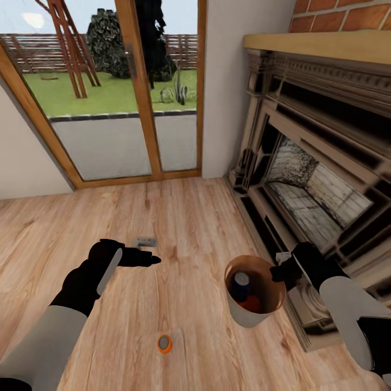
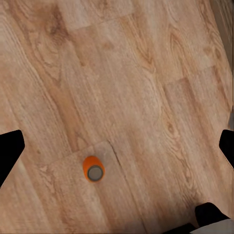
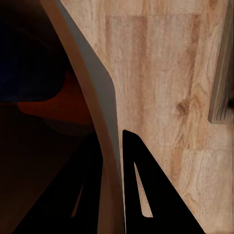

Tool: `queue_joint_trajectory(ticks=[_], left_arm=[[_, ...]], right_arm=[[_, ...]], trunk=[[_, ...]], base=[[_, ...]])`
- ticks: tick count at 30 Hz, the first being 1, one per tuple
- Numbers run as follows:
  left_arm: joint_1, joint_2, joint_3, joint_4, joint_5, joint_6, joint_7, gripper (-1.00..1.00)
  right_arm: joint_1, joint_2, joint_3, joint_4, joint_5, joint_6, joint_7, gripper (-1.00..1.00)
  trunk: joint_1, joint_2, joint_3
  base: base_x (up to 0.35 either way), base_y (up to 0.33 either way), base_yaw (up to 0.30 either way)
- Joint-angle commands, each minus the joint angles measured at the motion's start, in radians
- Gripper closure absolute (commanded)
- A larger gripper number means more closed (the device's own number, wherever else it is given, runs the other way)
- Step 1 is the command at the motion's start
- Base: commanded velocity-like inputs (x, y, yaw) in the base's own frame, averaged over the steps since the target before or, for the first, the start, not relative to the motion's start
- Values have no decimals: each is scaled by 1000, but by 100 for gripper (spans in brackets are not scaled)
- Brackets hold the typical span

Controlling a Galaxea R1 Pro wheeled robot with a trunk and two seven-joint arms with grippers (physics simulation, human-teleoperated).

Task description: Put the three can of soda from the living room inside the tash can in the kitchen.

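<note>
A: What is being shown nearest in the head view?

B: An orange can (image 1: 164,344) is standing upright on the wood floor (image 1: 179,228); in the left wrist view it (image 2: 93,168) is seen from above between the widely parted, empty jaws of the left gripper (image 2: 117,146).

A: And farther on?

B: The trash can (image 1: 255,317) is being held at its rim by the right gripper (image 1: 282,270). Its jaws are being pressed onto the wall (image 3: 97,112) in the right wrist view. A blue can (image 1: 239,283) and an orange one (image 1: 252,302) are lying inside.
</note>
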Motion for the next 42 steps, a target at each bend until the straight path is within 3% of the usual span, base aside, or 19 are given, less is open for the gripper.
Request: queue_joint_trajectory(ticks=[1, 18, 42], left_arm=[[0, -2, 0, 0, 1, 0, 0, -100], [0, -5, 1, -6, 6, 0, -1, -100], [0, -5, 0, -10, 6, 0, -3, -100]], right_arm=[[0, 1, -2, 0, -15, 6, 4, 100], [0, 8, -2, 1, -15, 6, 4, 100], [0, 5, -6, 0, -16, 6, 7, 100]], trunk=[[0, 0, 0], [0, 0, 1], [0, 0, 23]], base=[[295, -112, 0], [62, -16, -16], [-6, 235, -195]])
